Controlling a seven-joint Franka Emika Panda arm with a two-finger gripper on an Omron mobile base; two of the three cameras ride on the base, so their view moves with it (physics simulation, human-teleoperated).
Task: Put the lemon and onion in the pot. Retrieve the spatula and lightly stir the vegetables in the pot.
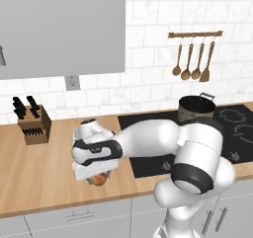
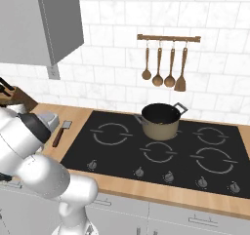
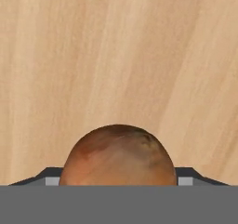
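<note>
A wooden counter (image 1: pixel 44 168) is seen, with a black cooktop (image 2: pixel 161 151) set into it. A knife block (image 1: pixel 33 125) and the onion (image 1: pixel 99 180) rest on the wood; the spatula (image 2: pixel 61 133) lies beside the cooktop, and the pot (image 2: pixel 160 120) stands on it

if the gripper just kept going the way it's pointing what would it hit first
The onion: in the hand view it sits right between the fingertips of the gripper, which points down at the wooden counter. The counter lies just behind it; whether the fingertips already touch the onion is unclear.
</note>
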